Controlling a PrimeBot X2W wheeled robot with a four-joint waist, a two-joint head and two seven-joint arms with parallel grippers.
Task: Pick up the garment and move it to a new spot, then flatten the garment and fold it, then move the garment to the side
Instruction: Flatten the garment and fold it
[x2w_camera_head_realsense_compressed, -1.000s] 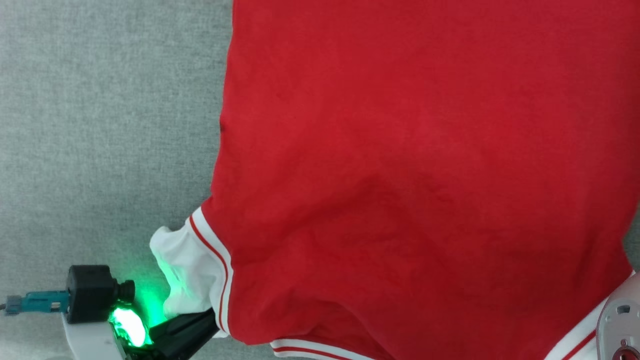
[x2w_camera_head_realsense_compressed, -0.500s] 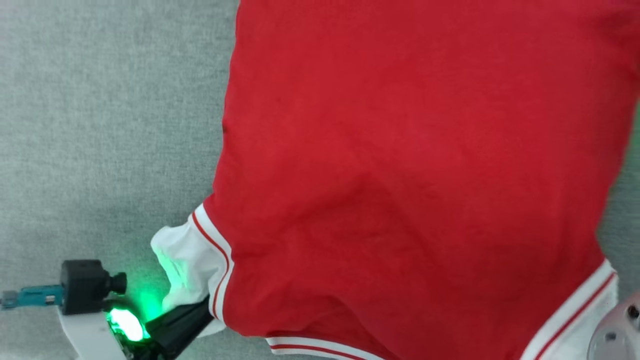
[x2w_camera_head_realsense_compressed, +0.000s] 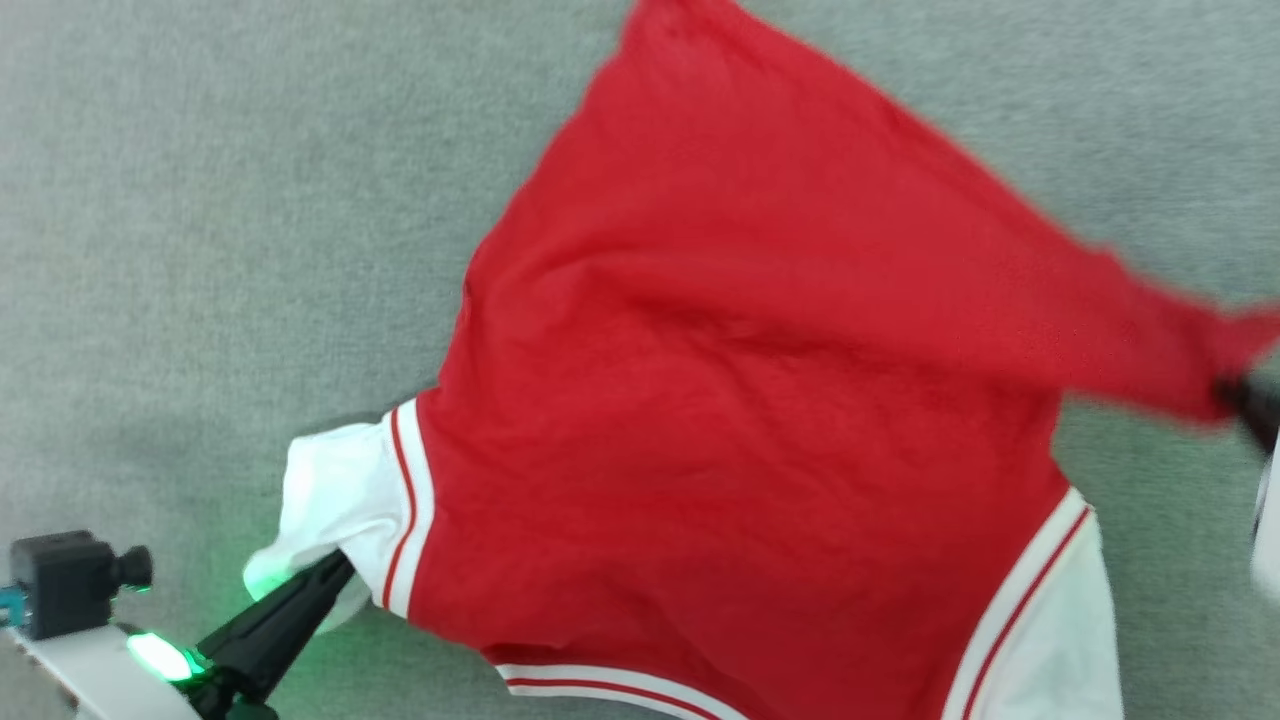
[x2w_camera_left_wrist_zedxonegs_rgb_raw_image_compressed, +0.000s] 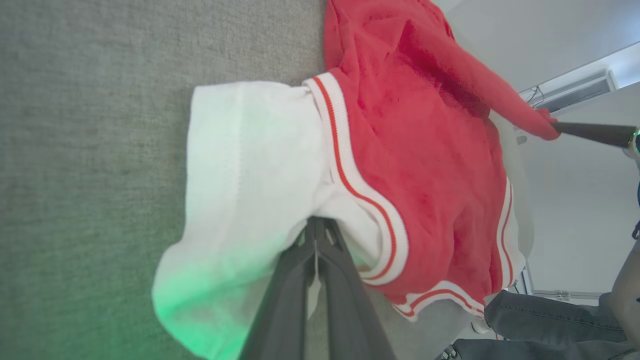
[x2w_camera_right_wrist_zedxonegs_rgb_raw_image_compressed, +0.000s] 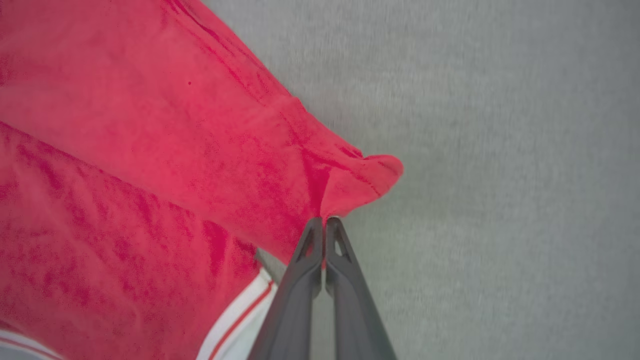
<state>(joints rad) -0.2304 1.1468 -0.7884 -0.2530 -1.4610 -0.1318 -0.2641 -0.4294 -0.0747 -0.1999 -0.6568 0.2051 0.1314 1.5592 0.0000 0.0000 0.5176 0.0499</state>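
**Robot grippers stretch garment (x2w_camera_head_realsense_compressed: 740, 400) over grey bench (x2w_camera_head_realsense_compressed: 200, 250)**

The red basketball-style shirt with white short sleeves lies spread on the felt-like bench. Its neck end is toward the robot and its lower part is toward the top of the head view. Red-and-white striped trim (x2w_camera_head_realsense_compressed: 405, 510) edges both armholes and the neckline at the bottom of that view. The red cloth is lightly creased, with one long fold running across it toward the right.

The left gripper (x2w_camera_head_realsense_compressed: 335, 565) is clamped together on the near white sleeve (x2w_camera_head_realsense_compressed: 335, 480), which is tinted green by the light at the gripper's wrist. The right gripper (x2w_camera_right_wrist_zedxonegs_rgb_raw_image_compressed: 325, 222) is pinched tight on a red hem corner (x2w_camera_right_wrist_zedxonegs_rgb_raw_image_compressed: 365, 177). It holds that corner up off the bench, so the cloth rises to it in a ridge that is blurred in the head view. The far white sleeve (x2w_camera_head_realsense_compressed: 1060, 640) lies flat at lower right.

In the left wrist view, a person's legs (x2w_camera_left_wrist_zedxonegs_rgb_raw_image_compressed: 540, 312) in dark trousers show beyond the bench edge.
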